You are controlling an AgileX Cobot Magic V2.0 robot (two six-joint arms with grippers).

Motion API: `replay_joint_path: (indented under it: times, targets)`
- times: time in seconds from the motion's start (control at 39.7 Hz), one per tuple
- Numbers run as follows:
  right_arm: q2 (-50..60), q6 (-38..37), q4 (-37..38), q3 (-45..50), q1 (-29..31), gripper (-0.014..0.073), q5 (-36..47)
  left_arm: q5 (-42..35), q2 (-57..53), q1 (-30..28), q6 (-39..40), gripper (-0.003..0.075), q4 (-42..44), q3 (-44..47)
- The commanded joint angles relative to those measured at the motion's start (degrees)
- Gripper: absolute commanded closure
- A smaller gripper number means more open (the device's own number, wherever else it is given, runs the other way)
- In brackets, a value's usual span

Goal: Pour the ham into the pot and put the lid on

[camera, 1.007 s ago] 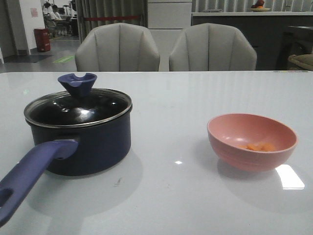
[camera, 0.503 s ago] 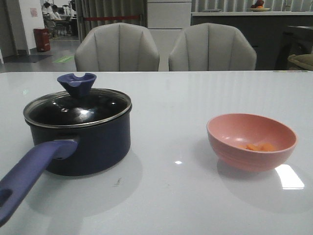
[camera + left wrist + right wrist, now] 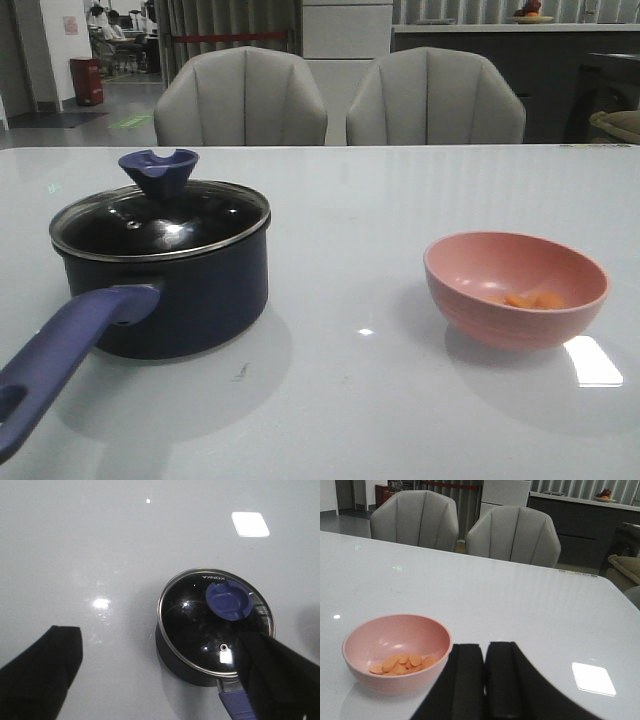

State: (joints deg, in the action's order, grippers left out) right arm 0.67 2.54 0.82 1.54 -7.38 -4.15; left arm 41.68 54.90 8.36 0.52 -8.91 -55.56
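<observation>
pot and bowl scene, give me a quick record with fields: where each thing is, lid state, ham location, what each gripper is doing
pot: on the table's left side, handle toward the camera in the front view
lid: seated on the pot, knob up
ham: orange slices in the pink bowl, none in the pot
pink bowl: upright on the table's right side, apart from the pot
left gripper: open, above the pot, holding nothing
right gripper: shut, empty, beside the bowl
task stage: lid not yet removed, ham not poured
</observation>
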Motion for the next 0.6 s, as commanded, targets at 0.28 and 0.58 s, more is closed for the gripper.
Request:
replay_joint_path:
  times: [0.28, 0.58]
  targets:
    - [1.02, 0.27, -0.09, -0.29, 0.33, 0.0446, 4.47, 2.56, 20.51, 11.26, 5.51, 0.0062, 1.14, -14.48]
    - [1.02, 0.27, -0.09, -0.29, 0.33, 0.0446, 4.47, 8.88, 34.23, 18.18, 14.14, 0.0062, 8.10, -25.57]
